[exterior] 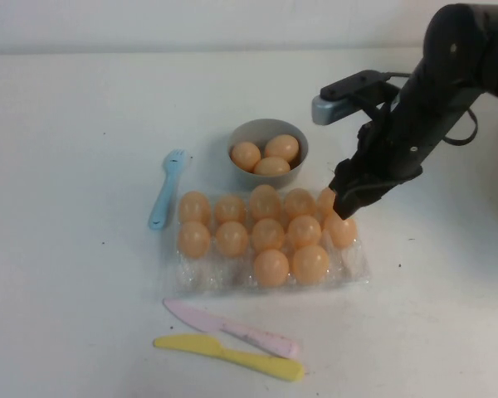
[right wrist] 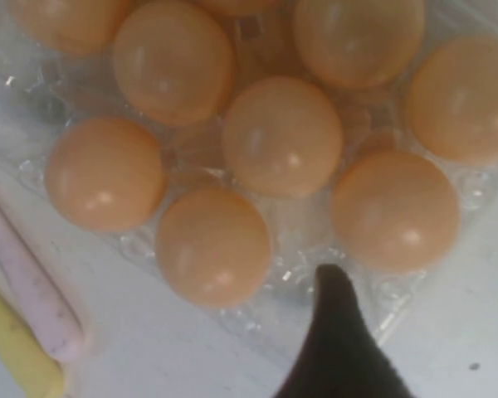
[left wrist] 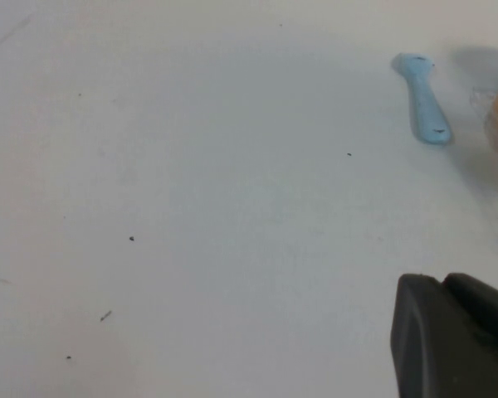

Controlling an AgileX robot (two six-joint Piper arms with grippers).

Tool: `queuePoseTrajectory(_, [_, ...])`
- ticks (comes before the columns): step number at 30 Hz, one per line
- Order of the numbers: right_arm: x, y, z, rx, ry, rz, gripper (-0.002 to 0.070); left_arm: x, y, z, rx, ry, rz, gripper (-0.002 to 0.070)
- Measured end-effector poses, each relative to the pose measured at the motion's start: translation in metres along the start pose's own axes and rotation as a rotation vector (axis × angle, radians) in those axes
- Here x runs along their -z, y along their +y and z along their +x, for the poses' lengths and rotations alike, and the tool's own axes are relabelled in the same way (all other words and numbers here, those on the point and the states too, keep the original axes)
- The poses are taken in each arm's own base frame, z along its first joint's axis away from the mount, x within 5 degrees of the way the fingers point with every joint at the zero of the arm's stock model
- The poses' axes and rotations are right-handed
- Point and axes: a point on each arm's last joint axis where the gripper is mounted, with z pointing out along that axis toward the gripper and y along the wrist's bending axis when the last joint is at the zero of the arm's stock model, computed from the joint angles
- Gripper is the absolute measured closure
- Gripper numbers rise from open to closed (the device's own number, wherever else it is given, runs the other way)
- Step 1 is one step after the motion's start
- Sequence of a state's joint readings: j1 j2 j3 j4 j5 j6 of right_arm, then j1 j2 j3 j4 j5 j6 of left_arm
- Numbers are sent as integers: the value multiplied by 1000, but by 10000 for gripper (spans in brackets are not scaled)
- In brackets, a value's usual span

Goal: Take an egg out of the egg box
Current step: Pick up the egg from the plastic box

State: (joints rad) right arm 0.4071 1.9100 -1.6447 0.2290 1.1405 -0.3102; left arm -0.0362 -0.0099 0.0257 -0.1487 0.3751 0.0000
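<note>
While my right gripper hovers at the egg box — fingers unclear — I must close on an egg; left gripper parked.

A plain white worktop is filling nearly the whole high view, matte and dotted with a few tiny dark specks. Soft, even light is falling on it, leaving only faint grey shadows. Toward 12 o'clock a paler band, a wall, is running along the worktop's far edge. The left wrist view is showing the same bare, speckled surface.
</note>
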Motion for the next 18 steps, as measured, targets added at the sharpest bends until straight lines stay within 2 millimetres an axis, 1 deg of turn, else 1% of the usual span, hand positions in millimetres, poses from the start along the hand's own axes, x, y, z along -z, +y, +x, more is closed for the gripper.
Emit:
queuePoseTrajectory(6, [-20,13,-8,-36,31,-8,274,0,0,0,5,0,0,678])
queuePoseTrajectory(9, [-30,13,-11,-51,49,19,273,0,0,0,0,0,0,678])
queuePoseTrajectory(13, [-41,7,-14,-91,79,84,273,0,0,0,0,0,0,678])
queuePoseTrajectory(15, [-44,4,-14,-100,87,106,273,0,0,0,0,0,0,678])
queuePoseTrajectory(18, [-43,4,-15,-103,84,114,277,0,0,0,0,0,0,678])
